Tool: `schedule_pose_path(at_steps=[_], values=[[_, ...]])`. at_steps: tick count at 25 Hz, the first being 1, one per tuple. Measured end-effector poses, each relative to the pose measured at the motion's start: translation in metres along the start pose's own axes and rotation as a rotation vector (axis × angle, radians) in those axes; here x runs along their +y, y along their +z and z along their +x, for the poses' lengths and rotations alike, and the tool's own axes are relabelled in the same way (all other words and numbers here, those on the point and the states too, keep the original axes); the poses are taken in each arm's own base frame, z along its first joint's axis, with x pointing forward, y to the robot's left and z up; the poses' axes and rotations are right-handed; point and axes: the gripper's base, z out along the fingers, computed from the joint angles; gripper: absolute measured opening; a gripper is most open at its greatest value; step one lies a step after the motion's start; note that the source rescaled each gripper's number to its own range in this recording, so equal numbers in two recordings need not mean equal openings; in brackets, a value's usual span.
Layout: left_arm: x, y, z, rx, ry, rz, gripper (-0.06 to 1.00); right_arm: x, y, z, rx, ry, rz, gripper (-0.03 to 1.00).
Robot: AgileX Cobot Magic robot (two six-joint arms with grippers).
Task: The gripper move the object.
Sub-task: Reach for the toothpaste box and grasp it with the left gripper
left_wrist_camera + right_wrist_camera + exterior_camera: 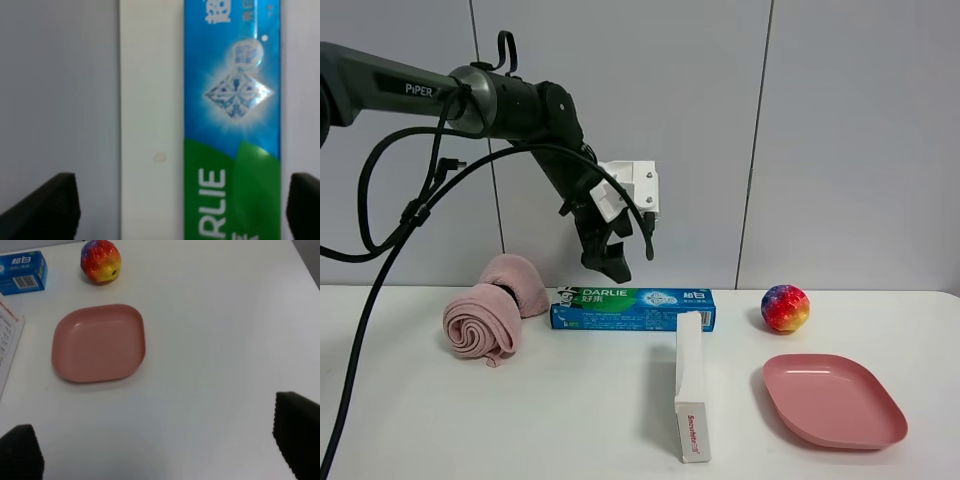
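Left pincer [608,265] (fingers apart) hangs above the toothpaste carton [632,308].

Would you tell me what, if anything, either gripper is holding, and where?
Nothing is held: the left gripper hangs open above the Darlie carton, and the right gripper is open too.

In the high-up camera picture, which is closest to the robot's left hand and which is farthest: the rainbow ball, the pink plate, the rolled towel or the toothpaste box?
Starting from the left hand:
1. Darlie toothpaste box, just below it.
2. Rolled pink towel, on the left.
3. Rainbow ball, off to the right.
4. Pink plate, front right, farthest.
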Motion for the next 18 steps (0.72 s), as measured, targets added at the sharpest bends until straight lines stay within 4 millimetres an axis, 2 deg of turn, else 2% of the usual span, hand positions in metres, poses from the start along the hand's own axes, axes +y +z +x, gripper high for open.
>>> schedule_pose_path(at_steps=[8, 18], values=[[-0.012, 0.031, 0.013, 0.017, -0.016, 0.038, 1.00, 0.000, 0.000, 0.000, 0.000, 0.000, 0.000, 1.00], [-0.021, 0.052, 0.022, 0.029, -0.026, 0.054, 1.00, 0.000, 0.000, 0.000, 0.000, 0.000, 0.000, 1.00]])
